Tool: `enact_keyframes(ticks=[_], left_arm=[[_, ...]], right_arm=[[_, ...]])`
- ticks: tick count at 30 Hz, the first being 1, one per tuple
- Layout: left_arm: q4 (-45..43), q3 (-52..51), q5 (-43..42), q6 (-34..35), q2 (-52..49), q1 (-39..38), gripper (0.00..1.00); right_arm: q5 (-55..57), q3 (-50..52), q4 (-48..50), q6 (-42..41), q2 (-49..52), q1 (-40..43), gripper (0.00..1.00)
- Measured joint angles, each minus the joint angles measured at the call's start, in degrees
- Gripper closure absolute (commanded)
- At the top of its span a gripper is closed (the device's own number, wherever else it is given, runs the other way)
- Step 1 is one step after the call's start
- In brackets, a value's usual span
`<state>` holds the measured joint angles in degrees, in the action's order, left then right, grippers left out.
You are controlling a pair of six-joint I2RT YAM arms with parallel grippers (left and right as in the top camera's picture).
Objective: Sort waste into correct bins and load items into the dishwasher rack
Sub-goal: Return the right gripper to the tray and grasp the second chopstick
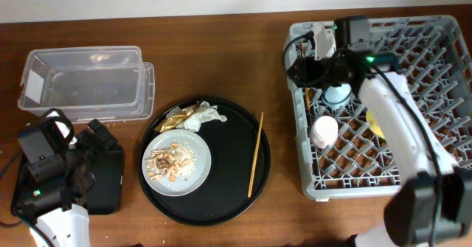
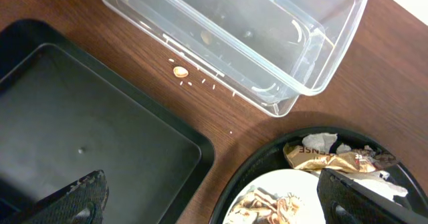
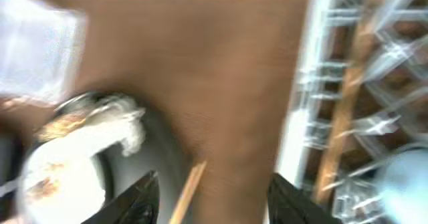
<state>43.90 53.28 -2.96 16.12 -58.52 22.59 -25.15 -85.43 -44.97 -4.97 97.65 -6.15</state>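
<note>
The grey dishwasher rack (image 1: 442, 63) stands at the right and holds a pink cup (image 1: 324, 131), a blue cup (image 1: 338, 94), a partly hidden yellow bowl (image 1: 375, 123) and one chopstick (image 3: 344, 117). The other chopstick (image 1: 255, 155) lies on the round black tray (image 1: 228, 195). The grey plate (image 1: 193, 175) there carries food scraps (image 1: 168, 163), with white and gold wrappers (image 1: 193, 117) behind it. My right gripper (image 1: 301, 64) is open and empty over the rack's left edge; its wrist view is blurred. My left gripper (image 2: 214, 204) is open and empty near the back edge of the shallow black tray (image 2: 87, 130).
The clear tub (image 1: 85, 81) stands at the back left, with a small crumb (image 2: 179, 71) on the table beside it. The shallow black tray (image 1: 107, 181) lies at the front left, partly under my left arm. The table is brown wood.
</note>
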Motion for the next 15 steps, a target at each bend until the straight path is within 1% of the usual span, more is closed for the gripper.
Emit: enact_keyframes(ticks=[1,2,3,4,5,6,7,8,11,12,13,14,15], left_arm=[[0.0,0.0,0.0,0.0,0.0,0.0,0.01],[0.0,0.0,0.0,0.0,0.0,0.0,0.01],[0.0,0.0,0.0,0.0,0.0,0.0,0.01],[0.0,0.0,0.0,0.0,0.0,0.0,0.01],[0.0,0.0,0.0,0.0,0.0,0.0,0.01],[0.0,0.0,0.0,0.0,0.0,0.0,0.01],[0.0,0.0,0.0,0.0,0.0,0.0,0.01],[0.0,0.0,0.0,0.0,0.0,0.0,0.01],[0.0,0.0,0.0,0.0,0.0,0.0,0.01],[0.0,0.0,0.0,0.0,0.0,0.0,0.01],[0.0,0.0,0.0,0.0,0.0,0.0,0.01],[0.0,0.0,0.0,0.0,0.0,0.0,0.01],[0.0,0.0,0.0,0.0,0.0,0.0,0.01]], right_arm=[[-3.9,-0.2,-3.0,0.0,-2.8,-1.1,0.39],[-5.9,-0.5,-5.5,-0.4,-4.2,-3.1,0.18],[-6.7,-0.6,-6.8,-0.4,-4.4,-4.8,0.08],[-7.0,-0.5,-7.8,-0.6,-4.2,-7.7,0.08],[-6.3,-0.2,-7.9,-2.1,-4.0,-10.5,0.06],[-3.5,0.2,-8.0,-5.4,-3.8,-14.0,0.02],[0.0,0.5,-8.3,-8.7,-3.2,-16.9,0.01],[8.7,1.3,-9.7,-17.2,-1.3,-22.0,0.01],[17.9,2.3,-10.1,-26.7,2.1,-27.2,0.01],[19.2,2.7,-9.9,-29.1,3.7,-28.9,0.17],[19.8,2.8,-9.9,-29.7,4.2,-29.7,0.27],[21.1,3.0,-9.9,-31.0,4.9,-30.8,0.33],[22.4,3.0,-9.9,-31.9,5.4,-31.5,0.34]])
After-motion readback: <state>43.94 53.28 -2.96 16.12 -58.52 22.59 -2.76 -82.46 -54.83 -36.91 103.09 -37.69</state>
